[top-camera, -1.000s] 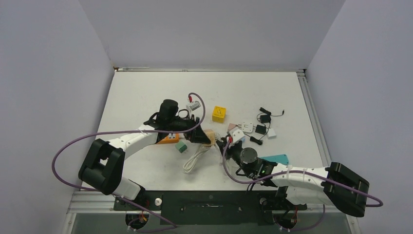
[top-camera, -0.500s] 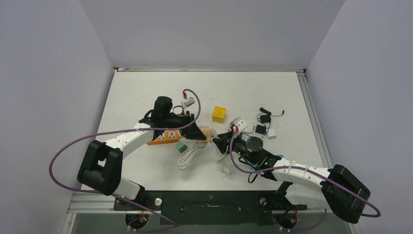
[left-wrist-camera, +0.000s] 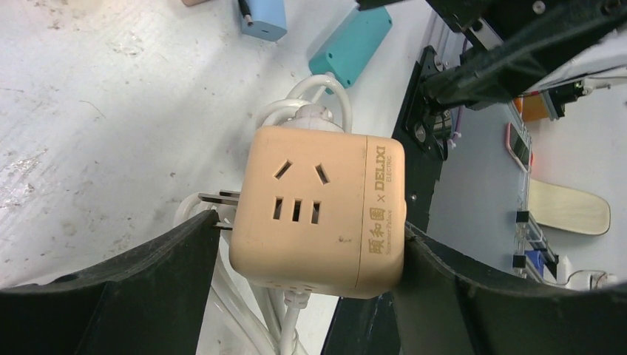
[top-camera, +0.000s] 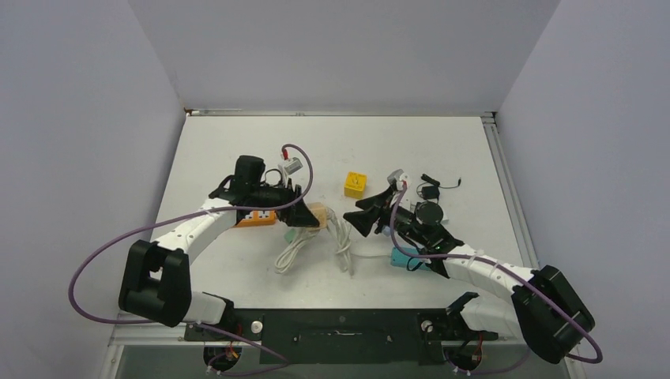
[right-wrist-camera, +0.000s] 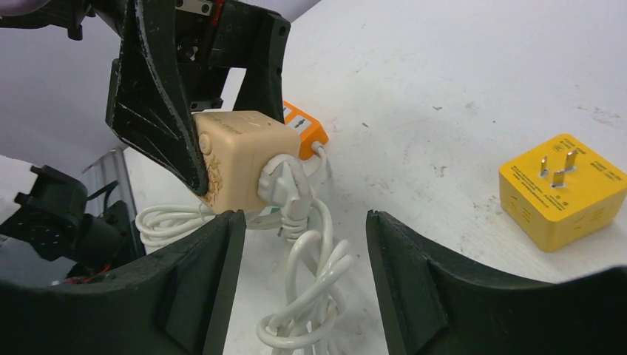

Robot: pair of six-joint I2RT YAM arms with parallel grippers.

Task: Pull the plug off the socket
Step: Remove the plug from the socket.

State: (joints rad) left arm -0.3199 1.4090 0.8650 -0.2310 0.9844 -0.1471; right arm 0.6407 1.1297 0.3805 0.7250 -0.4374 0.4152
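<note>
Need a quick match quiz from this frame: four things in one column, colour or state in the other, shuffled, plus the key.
Things
1. cube socket
2. adapter
3. cord
4. right gripper

States
A. yellow, prongs up
B. open, holding nothing
C. beige, held by left gripper
D. white, coiled on table

Pairs: 1-C, 2-A, 3-D, 4-B

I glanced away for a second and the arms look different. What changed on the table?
The left claw, gripping the beige cube socket, carried it left. The right claw was shut at the socket; it opened and backed off to the right, letting go. The white cord trailed leftwards. The yellow cube and orange power strip stayed put.
</note>
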